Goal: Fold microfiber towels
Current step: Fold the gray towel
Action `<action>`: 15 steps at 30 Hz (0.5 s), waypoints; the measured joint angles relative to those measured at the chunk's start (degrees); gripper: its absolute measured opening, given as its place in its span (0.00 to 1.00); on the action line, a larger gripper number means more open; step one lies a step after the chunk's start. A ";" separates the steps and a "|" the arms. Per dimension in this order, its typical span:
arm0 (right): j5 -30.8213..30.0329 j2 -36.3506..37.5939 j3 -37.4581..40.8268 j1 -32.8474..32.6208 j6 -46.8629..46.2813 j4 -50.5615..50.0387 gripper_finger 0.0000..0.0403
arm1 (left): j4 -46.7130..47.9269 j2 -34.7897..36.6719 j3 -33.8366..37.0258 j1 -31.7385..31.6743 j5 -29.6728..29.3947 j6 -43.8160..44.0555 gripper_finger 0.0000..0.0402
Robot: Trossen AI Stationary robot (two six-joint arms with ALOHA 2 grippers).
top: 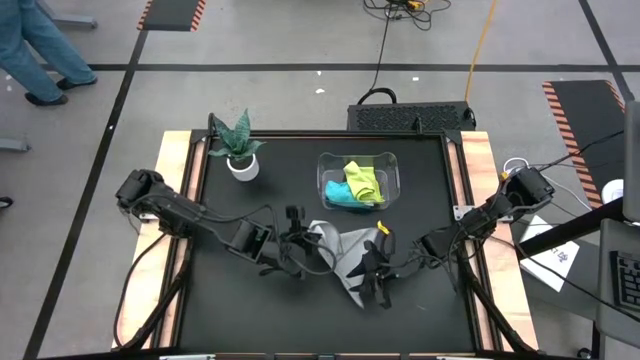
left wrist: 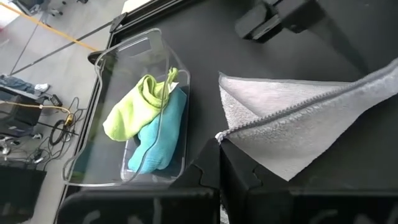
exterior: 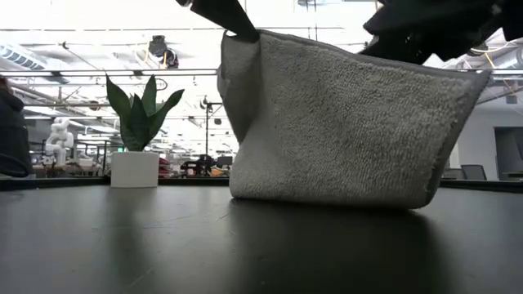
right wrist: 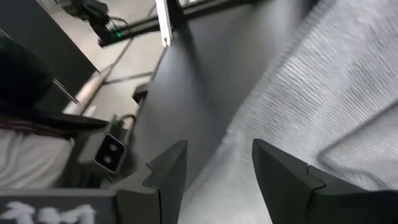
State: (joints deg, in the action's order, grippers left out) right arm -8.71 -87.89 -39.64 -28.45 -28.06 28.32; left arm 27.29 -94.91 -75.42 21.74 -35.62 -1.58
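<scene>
No readable text, labels, brands or numbers anywhere I looked. My right wrist view caught a few pale marks on a dark part at the frame edge, too blurred to make out as letters.

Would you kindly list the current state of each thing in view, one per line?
Grey towel: partly lifted, one corner pinched, lower edge on the table.
Left gripper: shut on the grey towel's corner.
Right gripper: open, above the towel.
Yellow-green towel: crumpled in the bin.
Teal towel: crumpled in the bin.
Clear bin: upright.
Potted plant: upright.

L end effector (top: 312,238) clamped, R end effector (right wrist: 214,165) agape
</scene>
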 joint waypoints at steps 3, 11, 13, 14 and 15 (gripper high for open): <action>0.00 0.04 0.00 -0.17 -2.11 0.18 0.43 | -0.01 0.00 0.00 -0.74 -0.11 0.15 0.00; -0.27 0.02 -0.04 -0.17 -6.54 -6.31 0.42 | -0.76 0.00 0.00 -2.28 -0.31 0.01 0.00; -0.27 0.02 -0.04 -0.17 -7.83 -10.32 0.39 | -0.76 0.05 0.00 -2.23 -0.37 -0.10 0.00; -0.29 0.02 -0.04 -0.17 -8.45 -12.35 0.36 | -0.66 0.17 0.00 -2.06 -0.35 -0.30 0.00; -0.39 0.02 -0.04 -0.13 -8.68 -14.19 0.32 | -0.41 0.32 0.00 -1.82 -0.37 -0.53 0.00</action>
State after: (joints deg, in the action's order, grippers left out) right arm -9.10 -87.88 -39.68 -28.58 -36.74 14.13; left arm 26.87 -94.59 -75.42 19.93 -35.98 -2.12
